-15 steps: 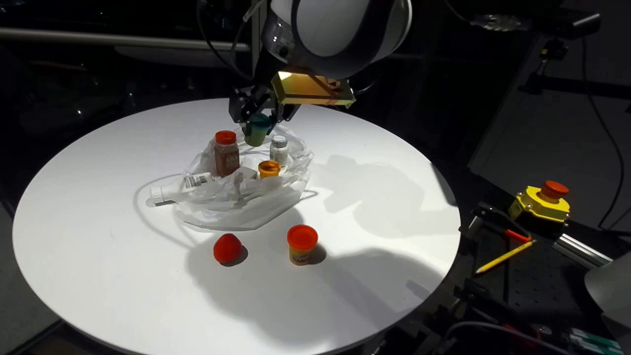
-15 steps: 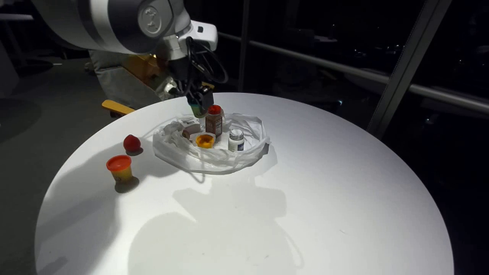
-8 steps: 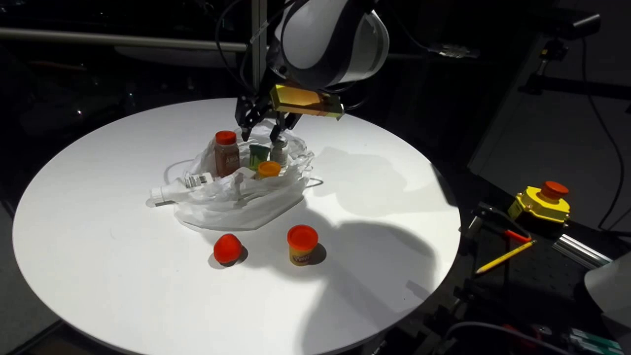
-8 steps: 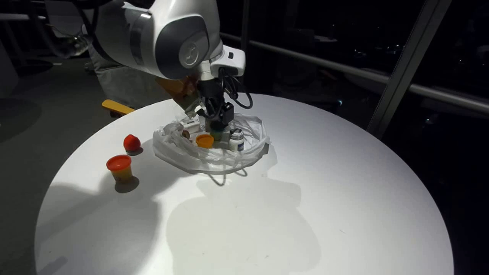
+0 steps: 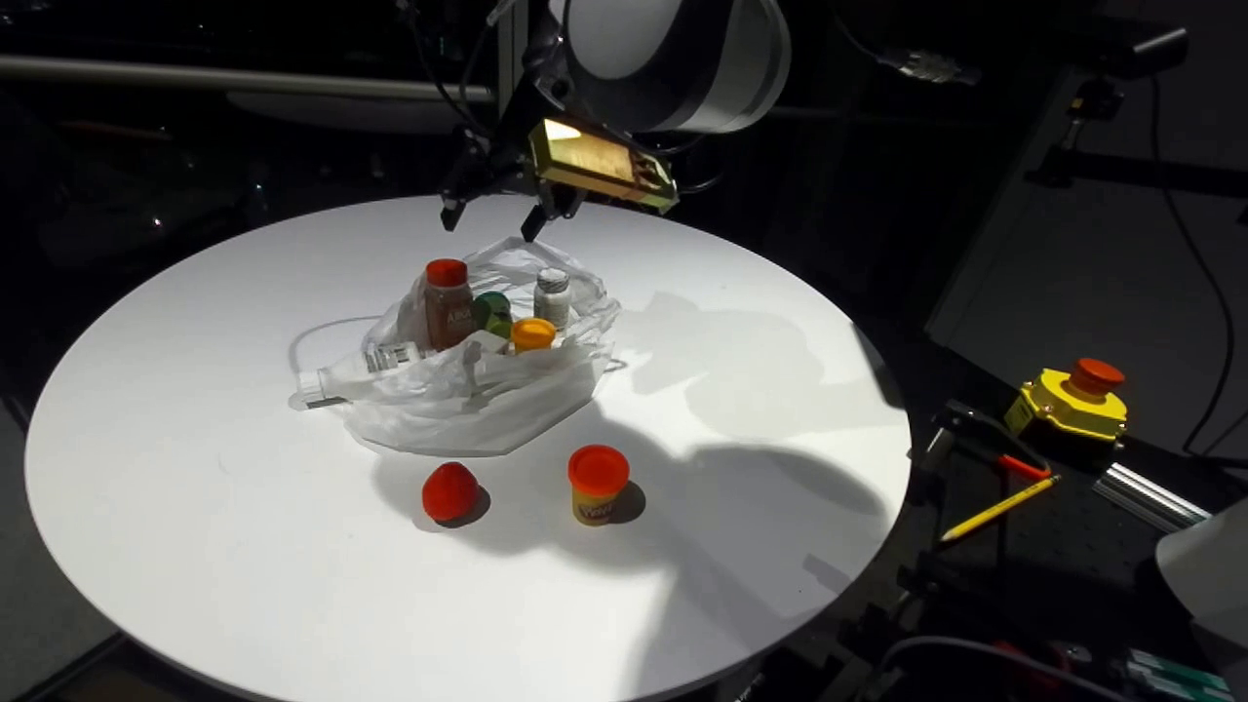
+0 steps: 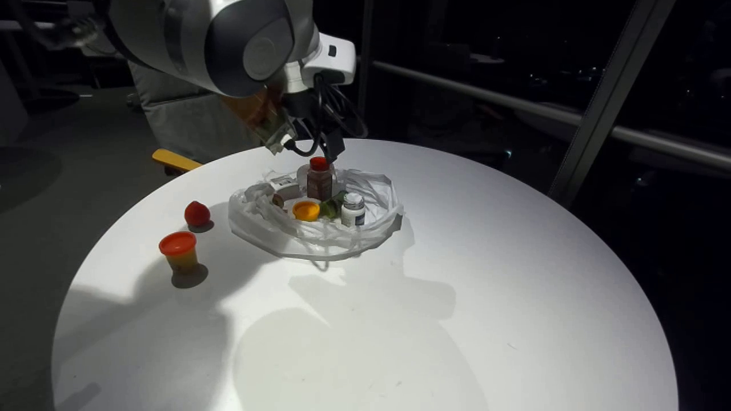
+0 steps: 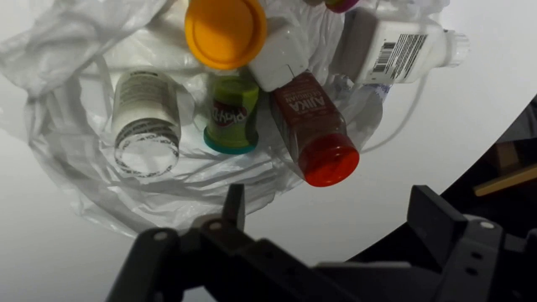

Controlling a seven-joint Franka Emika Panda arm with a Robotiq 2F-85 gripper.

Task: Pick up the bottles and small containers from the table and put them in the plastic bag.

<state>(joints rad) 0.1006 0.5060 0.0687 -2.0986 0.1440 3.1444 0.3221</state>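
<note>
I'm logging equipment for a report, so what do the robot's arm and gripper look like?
The arm has rounded white shells, dark sections and a round grey disc. Black cables loop outside it. The gripper is black, with jointed links and two flat dark pads; near it is a yellowish box-shaped piece.

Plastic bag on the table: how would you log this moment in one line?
gripper: open, nothing held | green tub: in plastic bag | red-lidded tub and red object: on table, outside bag

In both exterior views | arm: cut off | green tub: partly hidden
</note>
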